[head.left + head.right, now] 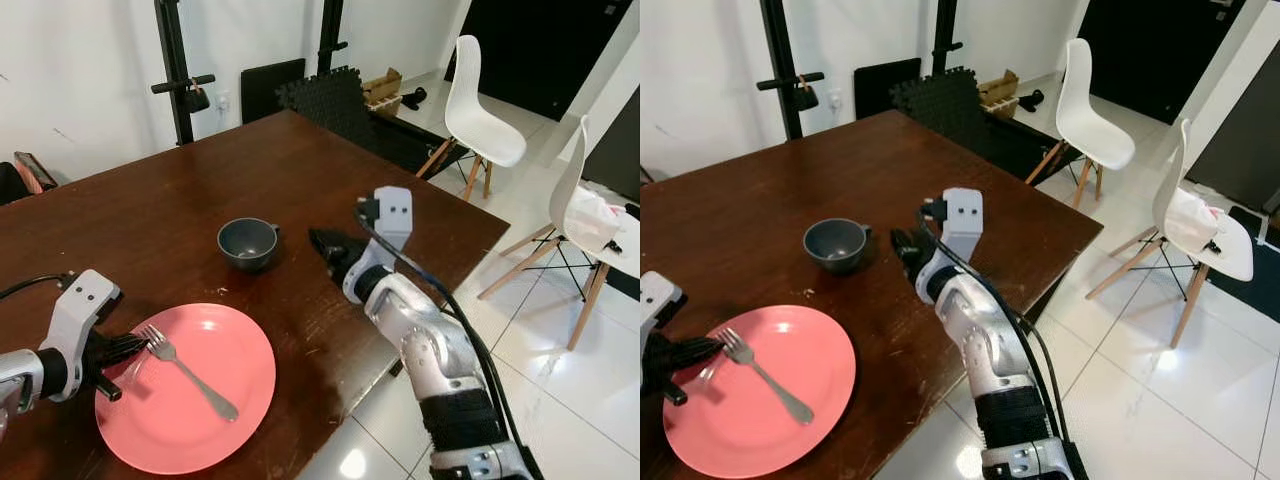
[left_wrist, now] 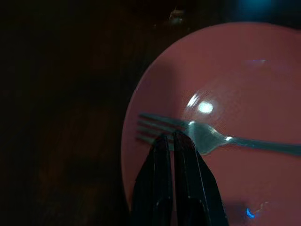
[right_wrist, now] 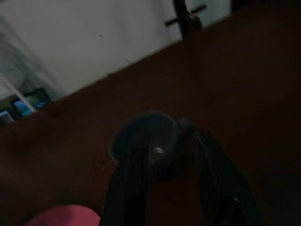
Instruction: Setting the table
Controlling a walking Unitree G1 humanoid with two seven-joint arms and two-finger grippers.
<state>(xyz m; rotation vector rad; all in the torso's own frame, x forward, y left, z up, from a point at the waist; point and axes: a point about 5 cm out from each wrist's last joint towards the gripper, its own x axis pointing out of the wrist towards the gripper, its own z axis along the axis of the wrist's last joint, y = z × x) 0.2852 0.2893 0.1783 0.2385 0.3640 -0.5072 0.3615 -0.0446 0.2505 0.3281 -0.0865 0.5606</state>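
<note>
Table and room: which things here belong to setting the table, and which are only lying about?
For the job:
pink plate
fork
grey cup
left pincer, at the fork
right pincer, near the cup

Lying about:
two white chairs
foam mats

Across the upper right of the frame, two white chairs with wooden legs: one (image 1: 480, 100) near the top, the other (image 1: 590, 215) at the right edge, with a crumpled white cloth (image 1: 600, 218) lying on its seat. Pale tiled floor (image 1: 560, 380) below, glossy with reflections. Against the white wall at top centre, two black upright poles (image 1: 175, 70), a dark flat panel (image 1: 268, 88) leaning beside them, and black foam mats (image 1: 335, 100) with toothed edges. Just right of the mats, a small cardboard box (image 1: 383, 90). Dark doorway (image 1: 540, 40) at upper right.
</note>
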